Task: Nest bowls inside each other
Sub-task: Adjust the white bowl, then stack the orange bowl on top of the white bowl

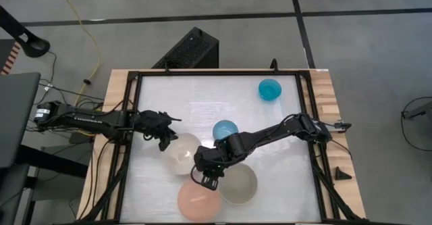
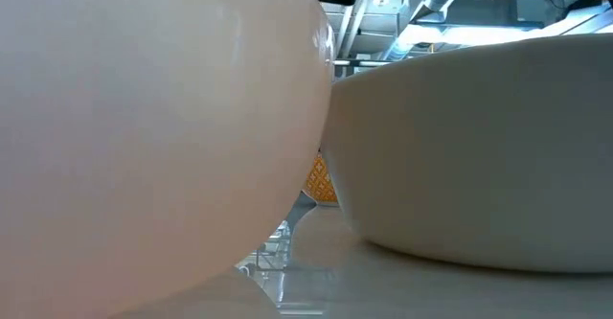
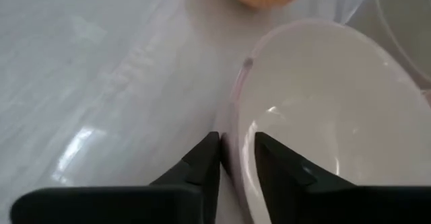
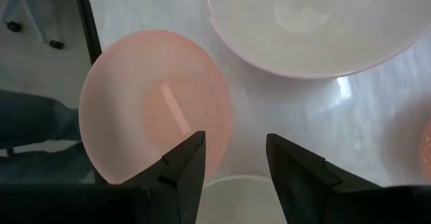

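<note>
A cream-white bowl [image 1: 181,154] stands upright at the table's middle left. My left gripper [image 1: 164,142] is at its left rim, open, one finger outside [image 3: 204,162] and one inside [image 3: 275,163] the wall. Toward the near edge a pink bowl [image 1: 199,201] and a grey-beige bowl [image 1: 238,184] rest side by side on their bases. My right gripper [image 1: 208,178] hangs open above the gap between these three bowls, pointing down, with nothing between its fingers [image 4: 236,146]. A blue bowl [image 1: 225,130] sits mid-table and a teal bowl [image 1: 269,89] at the far right. My left gripper straddles the cream-white bowl's left rim [image 3: 236,140], slanting down from the table's left. A narrow gap shows beside the outer finger; whether the inner finger touches the wall I cannot tell. The bowl rests on the table.
A black frame [image 1: 307,117] runs round the white table top. A black box [image 1: 192,48] stands beyond the far edge, a small black wedge [image 1: 343,173] on the wooden right border. In the low view the pink bowl [image 2: 144,118] and grey-beige bowl [image 2: 479,147] fill the picture.
</note>
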